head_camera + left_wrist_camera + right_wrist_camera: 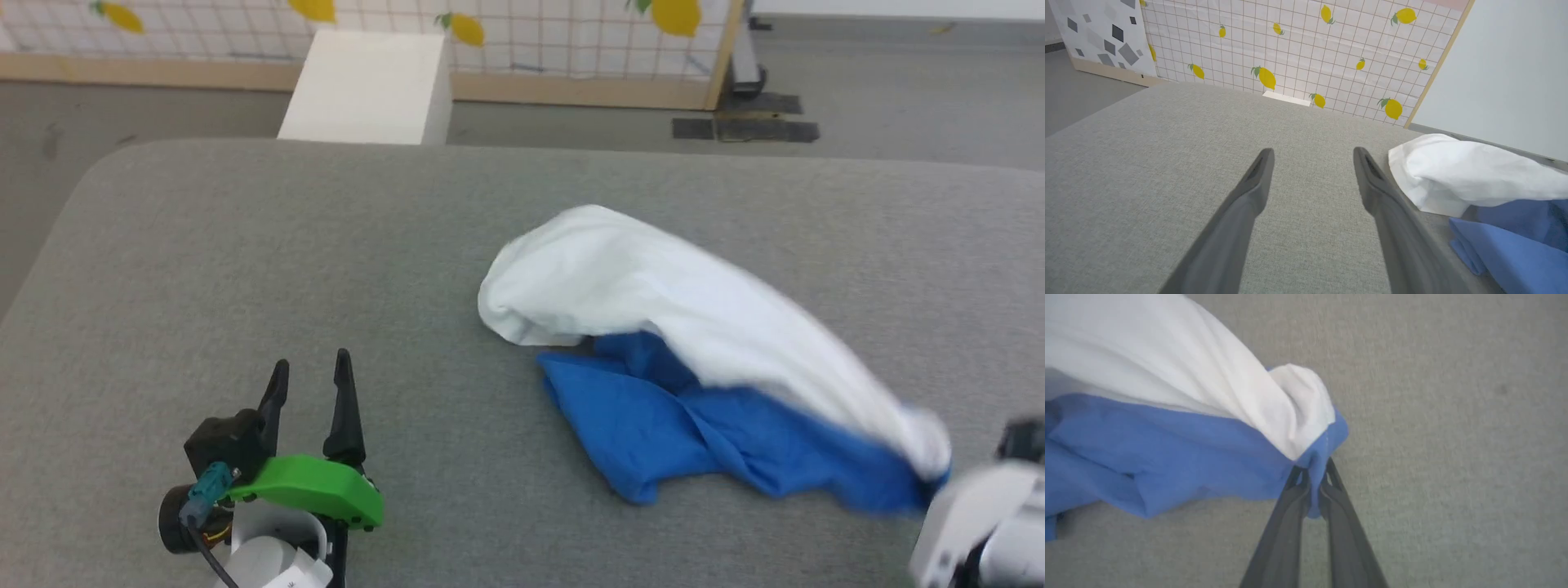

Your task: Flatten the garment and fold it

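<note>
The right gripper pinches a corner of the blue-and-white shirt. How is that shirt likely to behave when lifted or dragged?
Probably floppy: the shirt sags in loose folds from the corner pinched in the right gripper. Likely light, as that small pinch seems to carry its end. Dragged, it may bunch on the grey fabric surface rather than slide flat.

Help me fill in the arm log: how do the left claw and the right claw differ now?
The left claw is spread open; the right claw is shut. The left claw holds nothing, while the right claw pinches a blue edge of the garment. The left claw sits apart from the garment, over the grey surface; the right claw is at its end. Both have two long dark fingers.
</note>
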Robot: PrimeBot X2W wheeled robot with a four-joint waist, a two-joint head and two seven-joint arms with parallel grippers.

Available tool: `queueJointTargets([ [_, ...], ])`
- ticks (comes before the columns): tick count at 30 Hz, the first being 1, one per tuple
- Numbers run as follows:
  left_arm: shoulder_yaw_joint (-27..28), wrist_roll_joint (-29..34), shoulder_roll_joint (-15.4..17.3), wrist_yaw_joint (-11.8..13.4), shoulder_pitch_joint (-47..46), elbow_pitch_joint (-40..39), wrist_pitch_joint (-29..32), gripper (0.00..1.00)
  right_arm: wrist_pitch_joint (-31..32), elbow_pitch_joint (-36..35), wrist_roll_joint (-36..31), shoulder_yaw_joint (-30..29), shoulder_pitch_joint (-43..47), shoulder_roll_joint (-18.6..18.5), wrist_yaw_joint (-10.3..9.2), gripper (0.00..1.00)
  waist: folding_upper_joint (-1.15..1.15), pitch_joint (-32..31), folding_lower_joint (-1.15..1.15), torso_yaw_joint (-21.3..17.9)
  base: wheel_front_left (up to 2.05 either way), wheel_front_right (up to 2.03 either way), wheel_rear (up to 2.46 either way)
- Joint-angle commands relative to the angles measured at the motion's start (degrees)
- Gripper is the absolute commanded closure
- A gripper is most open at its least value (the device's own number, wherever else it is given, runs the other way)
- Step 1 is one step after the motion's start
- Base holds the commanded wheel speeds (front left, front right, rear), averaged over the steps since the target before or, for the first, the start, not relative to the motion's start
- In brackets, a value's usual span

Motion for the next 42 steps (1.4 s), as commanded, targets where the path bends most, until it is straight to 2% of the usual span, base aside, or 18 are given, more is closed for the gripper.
queueJointTargets([
  [1,-0.06,-0.11,-0.19,-0.28,0.54,0.24,-0.06,0.0,1.42,-0.26,0.81,-0.28,2.11,1.17,-0.08,1.0,0.0,-1.07,0.0,-1.55,0.0,0.0,0.0],
  [2,-0.06,-0.23,-0.16,-0.28,0.54,0.38,0.04,0.0,1.34,-0.71,1.42,-0.42,3.03,1.62,-0.08,1.0,0.0,-1.07,0.0,-1.86,0.0,0.0,0.0],
  [3,-0.08,-0.35,-0.19,-0.31,0.52,0.43,0.1,0.0,0.61,-1.16,2.19,-0.47,3.42,1.87,-0.08,0.87,0.0,-1.03,0.0,-2.02,0.0,0.0,0.0],
  [4,-0.16,-0.55,-0.22,-0.43,0.48,0.57,0.34,0.0,-0.33,-1.6,2.49,-0.41,3.72,2.03,-0.08,0.0,0.0,-1.05,0.0,-2.12,0.0,0.0,0.0],
  [9,-0.44,-1.81,-0.63,-0.94,0.27,1.05,1.54,0.0,-8.32,-4.47,5.66,-1.52,2.61,2.34,-0.08,0.0,0.0,-1.76,0.0,-2.87,0.0,0.0,0.0],
  [13,-2.64,-3.58,-2.14,-2.42,-1.41,0.81,5.98,0.0,-13.19,-5.66,5.27,-4.42,1.37,2.36,-0.08,0.0,0.0,-2.15,0.0,-3.27,0.0,0.0,0.0],
  [17,-6.81,-5.51,-4.37,-3.13,-5.66,2.37,15.22,0.0,-13.85,-5.88,3.9,-5.45,0.89,2.37,-0.08,0.0,0.0,-1.76,0.0,-4.03,0.0,0.0,0.0],
  [21,-13.65,-6.36,-6.12,-1.98,-11.24,7.02,29.72,0.0,-13.54,-5.63,3.85,-5.14,0.43,2.37,-0.08,0.0,0.0,-0.37,0.0,-5.42,0.0,0.0,0.0],
  [24,-17.75,-6.33,-6.68,-0.69,-15.23,10.55,37.74,0.0,-13.51,-5.01,4.18,-4.21,-0.2,2.37,-0.08,0.0,0.0,1.12,0.0,-7.07,0.0,0.0,0.0],
  [28,-21.04,-6.57,-6.94,1.03,-17.9,14.76,44.65,0.0,-14.01,-4.03,4.37,-3.64,-1.04,2.37,-0.08,0.0,0.0,2.75,0.0,-8.95,0.0,0.0,0.0],
  [31,-22.13,-7.93,-7.01,0.33,-18.07,16.23,46.18,0.0,-14.38,-3.5,4.65,-3.48,-1.59,2.37,-0.08,0.0,0.0,3.68,0.0,-9.93,0.0,0.0,0.0],
  [33,-22.52,-8.67,-7.05,-0.29,-18.07,16.33,44.83,0.85,-14.74,-3.26,4.51,-3.87,-1.77,2.37,-0.08,0.0,0.0,4.1,0.0,-10.06,0.0,0.0,0.0],
  [34,-22.24,-9.63,-7.07,-0.58,-17.86,16.26,43.64,1.0,-14.93,-3.06,4.43,-4.13,-1.82,2.37,-0.08,0.0,0.0,4.2,0.0,-10.0,0.0,0.0,0.0],
  [37,-21.01,-12.92,-7.1,-0.9,-17.46,14.68,39.33,1.0,-15.33,-2.49,4.14,-4.91,-1.7,2.38,-0.08,0.0,0.0,3.91,0.0,-9.2,0.0,0.0,0.0],
  [42,-14.36,-16.82,-6.71,1.09,-16.97,10.0,30.28,1.0,-15.54,-1.9,3.48,-5.44,-1.19,2.38,-0.08,0.0,0.0,1.97,0.0,-5.93,0.0,0.0,0.0],
])
